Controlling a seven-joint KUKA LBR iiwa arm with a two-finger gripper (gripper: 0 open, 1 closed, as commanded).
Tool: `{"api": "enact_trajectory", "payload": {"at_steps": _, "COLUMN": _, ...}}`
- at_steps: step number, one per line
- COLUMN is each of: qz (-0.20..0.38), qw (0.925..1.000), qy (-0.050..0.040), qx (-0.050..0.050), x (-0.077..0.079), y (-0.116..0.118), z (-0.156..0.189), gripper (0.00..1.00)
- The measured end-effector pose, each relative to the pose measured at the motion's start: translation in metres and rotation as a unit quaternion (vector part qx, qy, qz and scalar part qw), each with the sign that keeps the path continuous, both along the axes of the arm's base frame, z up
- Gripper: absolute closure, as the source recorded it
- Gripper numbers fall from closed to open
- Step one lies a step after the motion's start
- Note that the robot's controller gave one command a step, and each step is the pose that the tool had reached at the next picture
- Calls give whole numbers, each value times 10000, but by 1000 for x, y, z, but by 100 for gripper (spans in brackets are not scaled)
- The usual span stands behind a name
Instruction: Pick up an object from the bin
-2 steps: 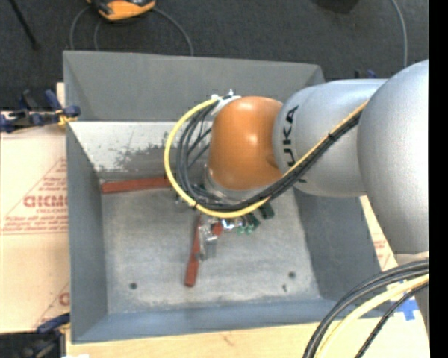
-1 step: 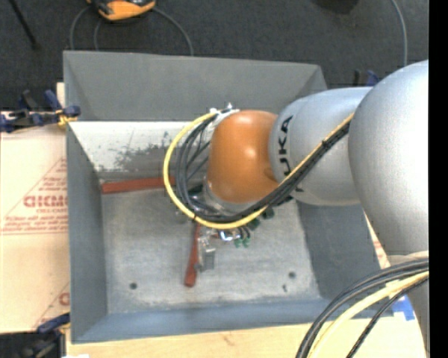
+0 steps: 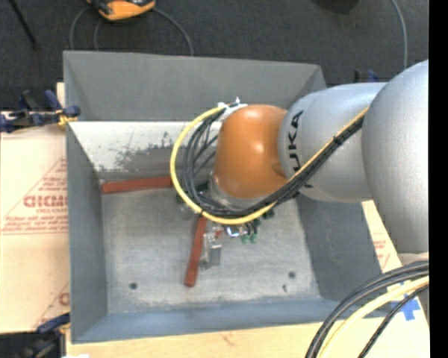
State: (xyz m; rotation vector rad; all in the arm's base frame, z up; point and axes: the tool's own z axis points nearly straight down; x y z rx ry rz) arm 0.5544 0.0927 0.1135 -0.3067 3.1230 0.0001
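A red-brown stick (image 3: 195, 262) lies slanted on the bin (image 3: 138, 256) floor, the gripper (image 3: 213, 250) low beside its upper half; spread or pinching, I cannot tell. Likely the grasp step: next needs a sure pinch, then a lift. A similar bar (image 3: 134, 186) lies back against the wall.

One marking to call: black capitals on the silver-grey rounded arm link (image 3: 336, 148), just beside the orange dome-shaped wrist cover (image 3: 246, 155). The letters "KUKA" read clearly (turned sideways, running along the link's edge).
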Motion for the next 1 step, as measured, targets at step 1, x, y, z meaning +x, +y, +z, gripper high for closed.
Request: {"api": "enact_trajectory", "payload": {"at_steps": 1, "qz": 792, "qw": 9969, "qy": -1, "qx": -5, "x": 12, "y": -26, "z": 9, "gripper": 0}}
